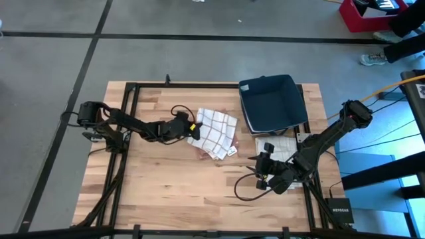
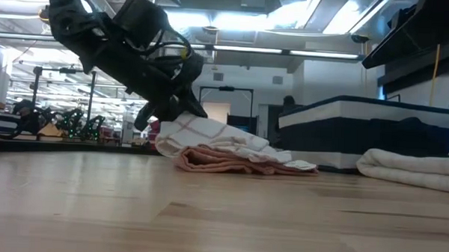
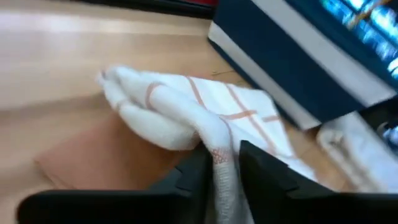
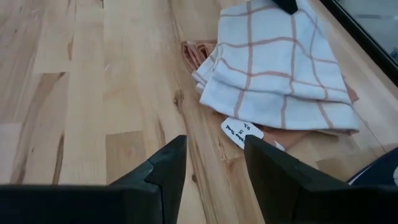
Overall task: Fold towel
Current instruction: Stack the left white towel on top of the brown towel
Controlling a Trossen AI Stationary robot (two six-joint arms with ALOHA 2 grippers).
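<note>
A dark blue bin [image 1: 271, 101] sits near a folded white cloth [image 2: 412, 168]

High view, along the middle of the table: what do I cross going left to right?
Left end effector → white towel with orange grid lines → right end effector → second folded white towel

overhead, table-level, two wrist views

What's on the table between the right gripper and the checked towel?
Only bare wood: in the right wrist view, nothing lies between the open right gripper and the checked towel. The towel's white label sits at its near edge.
</note>
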